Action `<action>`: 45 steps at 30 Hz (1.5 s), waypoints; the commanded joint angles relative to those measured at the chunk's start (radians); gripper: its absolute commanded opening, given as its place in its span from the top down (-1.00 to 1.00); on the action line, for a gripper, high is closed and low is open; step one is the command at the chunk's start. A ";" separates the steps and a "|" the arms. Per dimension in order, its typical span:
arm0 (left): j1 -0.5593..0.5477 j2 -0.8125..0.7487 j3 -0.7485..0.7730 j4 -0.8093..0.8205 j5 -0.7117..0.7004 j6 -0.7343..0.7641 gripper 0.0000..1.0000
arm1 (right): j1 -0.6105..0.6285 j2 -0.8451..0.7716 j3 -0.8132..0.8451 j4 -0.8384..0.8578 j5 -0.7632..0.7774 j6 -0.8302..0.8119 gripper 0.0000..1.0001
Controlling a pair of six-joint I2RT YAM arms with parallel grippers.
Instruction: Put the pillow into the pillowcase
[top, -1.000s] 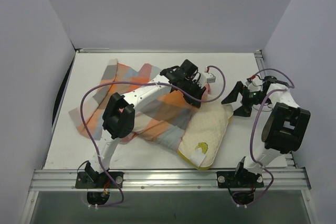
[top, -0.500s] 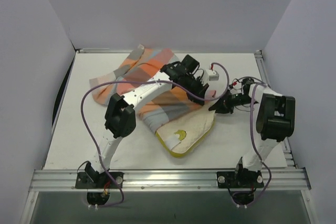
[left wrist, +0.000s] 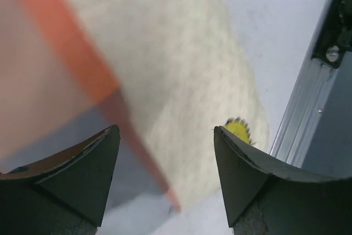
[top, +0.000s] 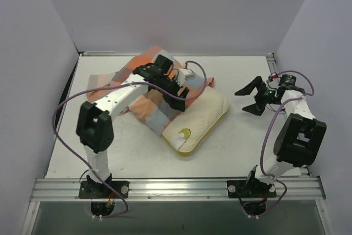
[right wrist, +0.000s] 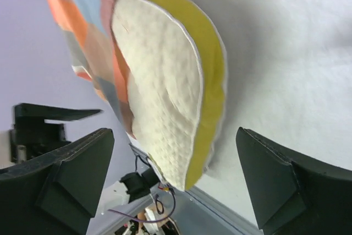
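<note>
At the bottom of the top view a metal rail (top: 176, 182) carries both arm bases. Just above it, on the white table (top: 231, 152), the pillow (top: 203, 116) lies mid-frame. Its lower right end is bare and shows a yellow edge and a small yellow figure (top: 185, 132). Its upper left end is hidden inside the checked pillowcase (top: 144, 102), so how far in it reaches cannot be told. The left arm (top: 118, 96) crosses the pillowcase and covers part of it.

The left gripper (top: 180, 93) sits over the mouth of the pillowcase. From above its fingertips merge into a dark mass. In the left wrist view the left gripper (left wrist: 165, 147) is released, jaws apart with nothing between them. Below it that view is blurred: cream pillow (left wrist: 181, 64), an orange hem of the pillowcase (left wrist: 66, 42), and the figure (left wrist: 237, 129) half cut off by a finger.

At centre right, well apart from the pillow, the right gripper (top: 248, 98) is spread wide and holds nothing. Its own view, the right gripper (right wrist: 175, 131), shows the pillow (right wrist: 159, 75) end-on and the pillowcase (right wrist: 82, 9) behind.
</note>
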 commanded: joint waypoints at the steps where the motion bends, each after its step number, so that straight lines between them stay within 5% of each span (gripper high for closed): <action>1: 0.078 -0.320 -0.229 0.143 -0.100 -0.042 -0.54 | 0.003 -0.116 0.006 -0.307 0.074 -0.220 -1.00; 8: 0.234 -0.622 -0.653 0.435 -0.096 -0.320 -0.56 | 0.248 -0.104 -0.165 -0.361 0.060 -0.279 -1.00; 11: 0.290 -0.732 -0.804 0.528 -0.111 -0.377 -0.74 | 0.368 -0.126 -0.292 -0.182 0.035 -0.129 -1.00; 17: 0.300 -0.784 -0.874 0.477 -0.148 -0.374 -0.79 | 0.567 -0.108 -0.422 0.441 0.087 0.211 -1.00; 20: 0.299 -0.783 -0.888 0.445 -0.194 -0.334 -0.66 | 0.586 -0.084 -0.417 0.733 0.091 0.323 -0.41; 21: 0.299 -0.780 -0.890 0.439 -0.199 -0.317 -0.61 | 0.566 -0.089 -0.411 0.769 0.091 0.348 0.15; 23: 0.300 -0.772 -0.893 0.425 -0.213 -0.279 -0.40 | 0.533 -0.129 -0.372 0.856 0.081 0.431 0.96; 27: 0.296 -0.758 -0.908 0.442 -0.187 -0.207 -0.21 | 0.512 -0.193 -0.312 0.905 0.032 0.497 1.00; 32: 0.259 -0.729 -0.910 0.542 -0.234 -0.155 -0.21 | 0.506 -0.225 -0.264 0.862 0.000 0.499 1.00; 35: 0.218 -0.711 -0.904 0.598 -0.260 -0.104 -0.38 | 0.494 -0.238 -0.287 0.889 -0.009 0.555 1.00; 39: 0.130 -0.744 -1.000 0.727 -0.314 0.066 -0.95 | 0.488 -0.256 -0.289 0.921 -0.018 0.598 1.00; 45: 0.049 -0.745 -1.123 0.970 -0.352 0.355 -0.95 | 0.494 -0.270 -0.293 0.865 -0.041 0.574 1.00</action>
